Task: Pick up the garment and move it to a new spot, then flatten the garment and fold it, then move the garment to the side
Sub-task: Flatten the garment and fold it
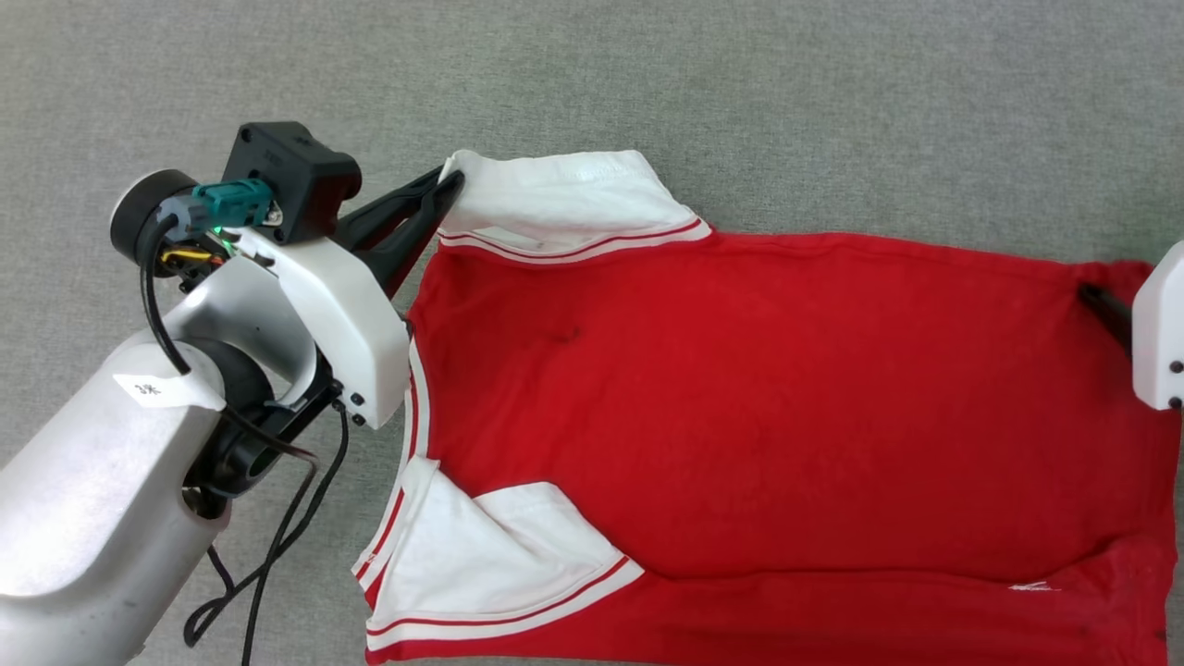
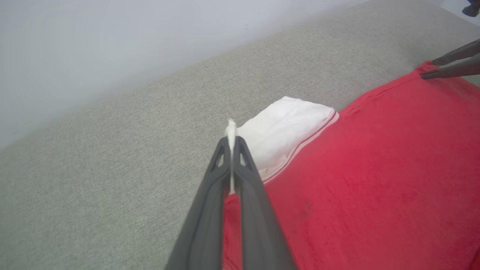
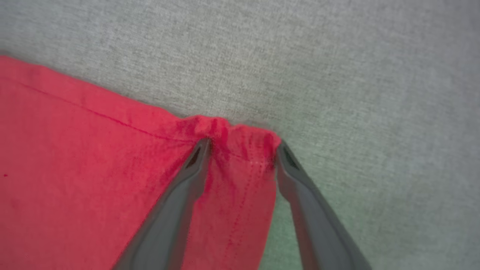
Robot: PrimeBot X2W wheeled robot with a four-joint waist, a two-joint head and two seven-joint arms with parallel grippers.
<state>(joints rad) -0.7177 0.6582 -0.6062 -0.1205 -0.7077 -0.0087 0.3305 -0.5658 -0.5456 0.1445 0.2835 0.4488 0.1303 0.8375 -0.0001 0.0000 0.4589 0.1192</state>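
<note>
Head view: the garment [image 1: 786, 398] lies partly folded on the grey cloth surface [image 1: 647, 74], with its neck end to the left and its hem to the right. The left gripper [image 1: 450, 183] is pinched tight on the left corner of the far white sleeve [image 1: 564, 199]. In the right wrist view the right gripper [image 3: 242, 146] stands wide, its fingers [image 3: 187, 180] straddling the bunched far-right hem corner [image 3: 232, 131] without clamping it.

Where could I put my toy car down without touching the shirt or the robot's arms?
The biggest free patch is the grey surface beyond the far edge of the garment. More room lies far left, past the left gripper pinching the white sleeve. Crowded: near left, with the left arm and cables, and the right gripper at the hem corner.
</note>
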